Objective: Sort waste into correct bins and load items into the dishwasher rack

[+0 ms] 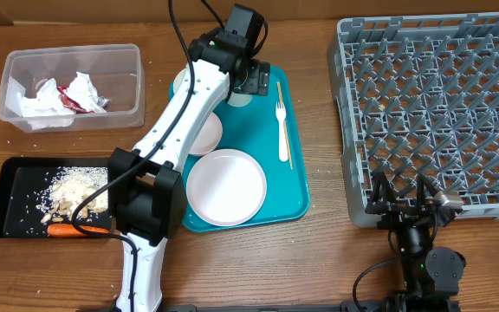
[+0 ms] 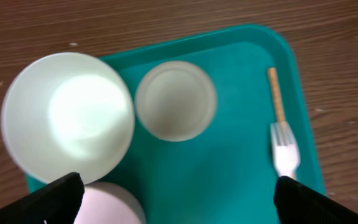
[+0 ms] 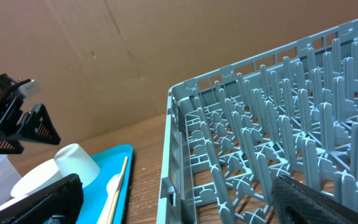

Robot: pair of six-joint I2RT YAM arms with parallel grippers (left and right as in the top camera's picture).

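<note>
Small round white cup point(image 2: 175, 101) sits upper-centre of the frame on the teal tray point(image 2: 241, 124), just beside a white bowl point(image 2: 67, 118). Left pincer point(image 2: 179, 205) and right pincer point(image 1: 403, 204) both stand apart, empty.

My left arm point(image 1: 180, 108), reaching over the teal tray point(image 1: 297, 173), has white shells, black joint housings and a black cable looping along it; my right arm point(image 1: 418, 260), right of that tray, is all black, with triangular latticed fingers point(image 1: 378, 192)
</note>
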